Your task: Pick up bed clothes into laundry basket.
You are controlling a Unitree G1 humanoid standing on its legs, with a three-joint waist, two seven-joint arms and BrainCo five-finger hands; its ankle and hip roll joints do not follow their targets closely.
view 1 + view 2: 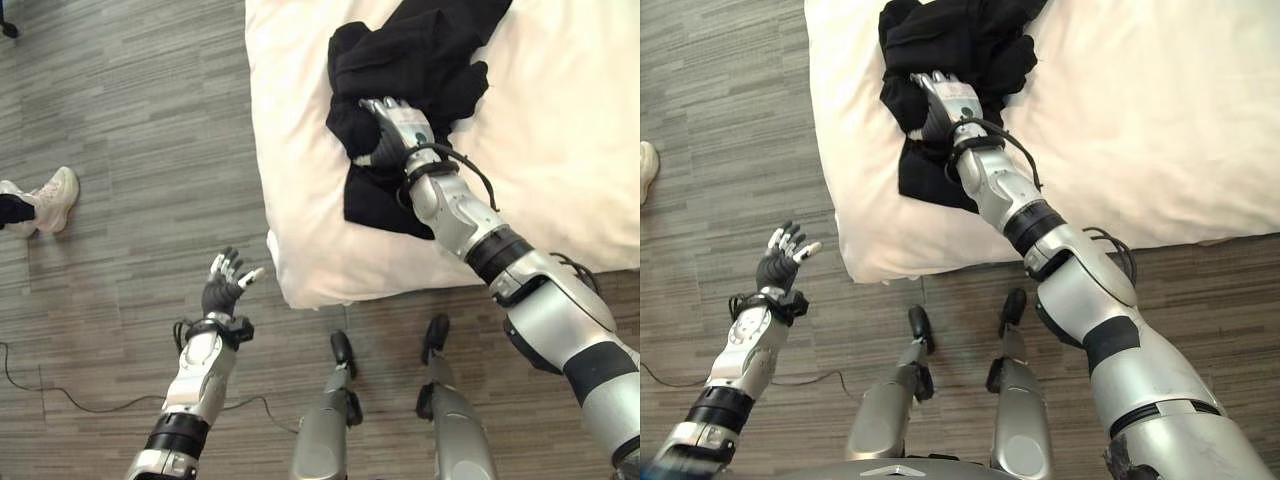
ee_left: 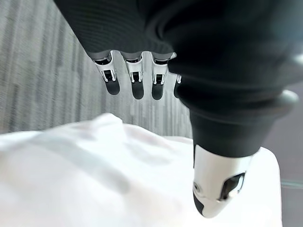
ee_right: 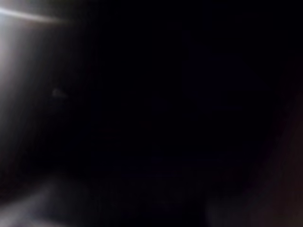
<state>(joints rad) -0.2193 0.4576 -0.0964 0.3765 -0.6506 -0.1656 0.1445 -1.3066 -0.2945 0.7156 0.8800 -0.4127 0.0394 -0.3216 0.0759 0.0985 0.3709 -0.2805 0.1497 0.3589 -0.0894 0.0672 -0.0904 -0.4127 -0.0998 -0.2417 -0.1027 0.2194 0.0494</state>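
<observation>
A pile of black clothes [image 1: 420, 50] lies bunched on the white bed [image 1: 560, 150], near its left edge. My right hand [image 1: 398, 128] rests palm down on the pile's lower part, with black cloth folded around it. In the right wrist view, dark cloth [image 3: 151, 113] sits close against the camera. My left hand [image 1: 222, 285] hovers over the wooden floor just left of the bed's near corner, open, with its fingers [image 2: 137, 75] spread and nothing in them. The left wrist view looks past that hand at the white bedding [image 2: 94, 165].
A person's white shoe [image 1: 55, 195] stands on the grey wood floor [image 1: 130, 110] at the far left. The bed's near corner [image 1: 300, 290] juts out between my two arms. Open floor lies left of the bed.
</observation>
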